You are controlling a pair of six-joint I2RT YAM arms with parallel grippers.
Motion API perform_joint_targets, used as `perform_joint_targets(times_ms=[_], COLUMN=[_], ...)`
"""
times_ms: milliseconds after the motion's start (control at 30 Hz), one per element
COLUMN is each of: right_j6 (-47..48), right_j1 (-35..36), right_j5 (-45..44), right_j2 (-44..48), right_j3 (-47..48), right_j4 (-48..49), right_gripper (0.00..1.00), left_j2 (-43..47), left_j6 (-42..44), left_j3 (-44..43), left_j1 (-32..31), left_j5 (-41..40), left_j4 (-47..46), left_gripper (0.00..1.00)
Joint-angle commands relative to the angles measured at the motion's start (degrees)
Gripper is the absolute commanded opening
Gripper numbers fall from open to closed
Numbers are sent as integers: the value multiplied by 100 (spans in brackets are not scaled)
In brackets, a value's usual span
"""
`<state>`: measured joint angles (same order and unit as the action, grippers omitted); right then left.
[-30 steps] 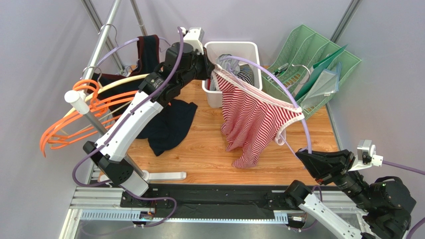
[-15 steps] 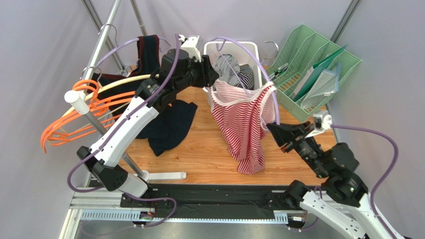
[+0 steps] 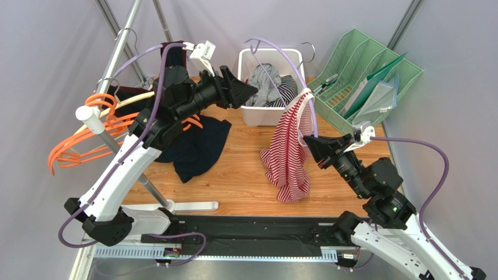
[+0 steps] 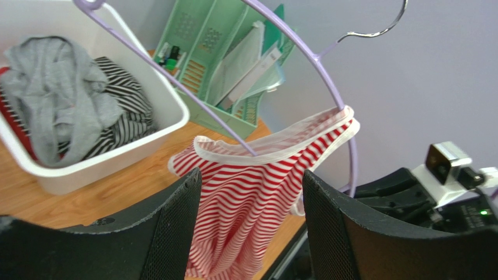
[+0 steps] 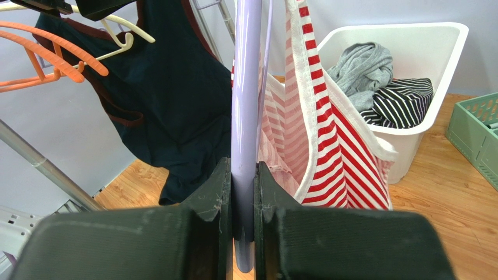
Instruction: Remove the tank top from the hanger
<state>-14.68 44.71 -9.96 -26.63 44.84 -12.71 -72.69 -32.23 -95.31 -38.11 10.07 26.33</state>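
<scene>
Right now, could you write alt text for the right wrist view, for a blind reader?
The right gripper is shut on a lilac hanger, with a red-striped tank top draped on it. Behind are a white basket and a dark garment.

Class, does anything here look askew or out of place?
The red-striped tank top hangs bunched toward one end of the purple hanger, which the right gripper holds tilted in the air rather than level.

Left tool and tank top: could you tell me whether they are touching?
Apart. Top external view shows a clear gap between left tool and tank top.
</scene>
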Motion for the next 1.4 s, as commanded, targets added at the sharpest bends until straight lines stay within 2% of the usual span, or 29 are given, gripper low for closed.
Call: perform_joint_targets(times_ms=[0, 167, 433, 567, 733, 867, 1367], right_j6=[114, 105, 61, 79, 88, 114, 88], right_j1=[-15, -15, -6, -15, -15, -15, -15], right_j5=[46, 116, 529, 653, 811, 846, 1118], right_j2=[-52, -114, -246, -272, -220, -237, -307], right_j3=[25, 25, -54, -81, -107, -89, -142], right_j4=[946, 981, 1104, 1087, 1095, 1060, 1148], right_gripper=[0, 0, 0, 0, 0, 0, 0], left_j2=[-254, -597, -694, -730, -800, -782, -853], left_j6=[-1074, -1356, -1356, -1575, -1848, -1927, -1972], left_j3=[162, -31, 3, 170, 205, 276, 302], left_j1=[5, -301, -777, -865, -962, -1041, -1173], left_j5=[601, 559, -355, -619, -901, -1154, -1323], left_j4=[-962, -1341, -1630, -1876, -1956, -2079, -2132], left_gripper=[68, 67, 58, 53, 53, 47, 37])
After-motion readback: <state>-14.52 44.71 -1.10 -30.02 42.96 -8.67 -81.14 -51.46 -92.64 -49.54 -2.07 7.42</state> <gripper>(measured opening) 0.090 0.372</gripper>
